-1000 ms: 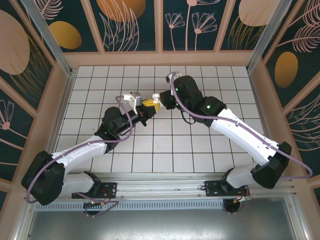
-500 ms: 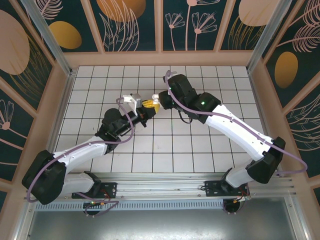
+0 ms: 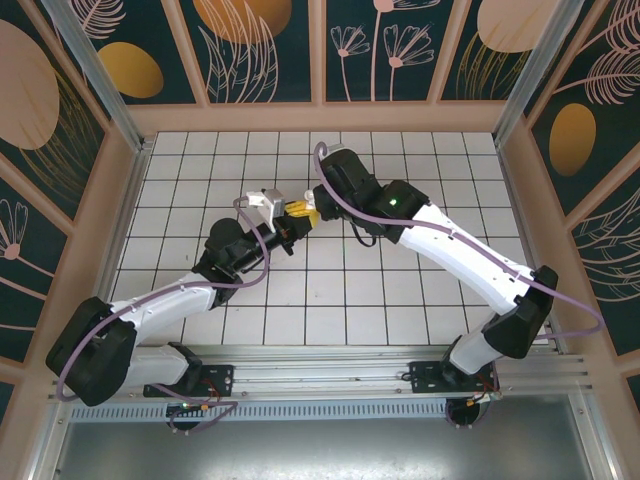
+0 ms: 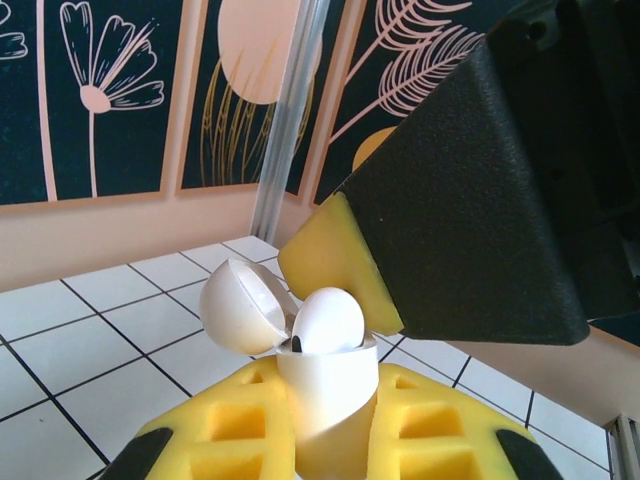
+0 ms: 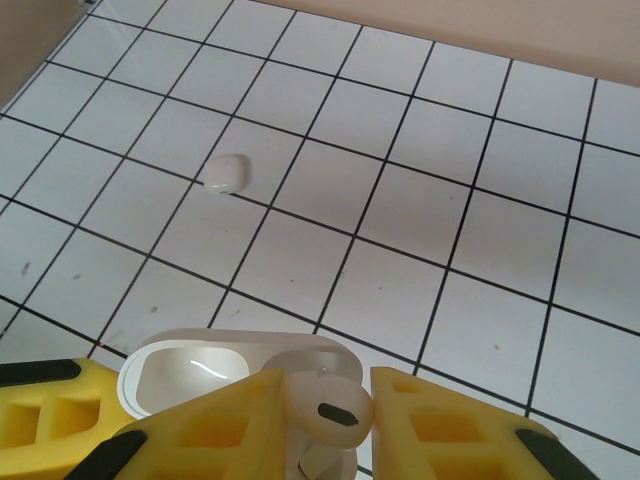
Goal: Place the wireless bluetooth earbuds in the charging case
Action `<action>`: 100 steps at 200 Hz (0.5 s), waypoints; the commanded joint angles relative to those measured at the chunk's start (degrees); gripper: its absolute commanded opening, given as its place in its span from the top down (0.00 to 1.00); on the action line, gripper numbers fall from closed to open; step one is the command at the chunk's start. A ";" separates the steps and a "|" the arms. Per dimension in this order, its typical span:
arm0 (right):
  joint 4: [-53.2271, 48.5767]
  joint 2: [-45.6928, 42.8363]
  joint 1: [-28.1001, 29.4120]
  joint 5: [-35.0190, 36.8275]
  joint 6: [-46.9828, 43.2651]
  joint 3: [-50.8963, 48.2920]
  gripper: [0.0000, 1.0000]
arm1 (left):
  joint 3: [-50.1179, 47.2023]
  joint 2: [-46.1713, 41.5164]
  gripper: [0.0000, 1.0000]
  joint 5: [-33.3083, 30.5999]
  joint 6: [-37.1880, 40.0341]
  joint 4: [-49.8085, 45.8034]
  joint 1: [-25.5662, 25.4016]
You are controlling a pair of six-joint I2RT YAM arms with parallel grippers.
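Left gripper [image 4: 330, 430] is clamping the charging case [image 4: 326, 385] between its yellow pads, fingers pressing tight on the white body, with the bottom of the case getting cut off by the frame edge. Lid [image 4: 240, 305] is hanging open to the left. Right gripper [image 5: 322, 412] is pinching an earbud [image 4: 326, 320] right at the case mouth; its stem is hiding behind the rim, so can't tell how deep it is sitting. The right finger's black body is blocking much of the left wrist view. From above, both grippers are meeting mid-table, case barely showing. A loose earbud [image 5: 225, 173] is lying on the white tiled table [image 5: 480, 250], well apart from the case.
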 commanded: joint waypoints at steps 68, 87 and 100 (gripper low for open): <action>-3.69 0.24 1.42 -0.34 -0.83 1.69 0.74 | -0.01 0.75 1.00 0.75 -1.57 7.35 -0.05; -3.19 -0.06 1.43 -1.92 -0.57 1.24 0.73 | 0.25 0.92 1.00 0.84 -1.94 7.95 -0.12; -3.09 -0.33 1.45 -2.90 -0.38 1.14 0.73 | 0.36 1.01 1.00 0.88 -2.15 8.06 -0.04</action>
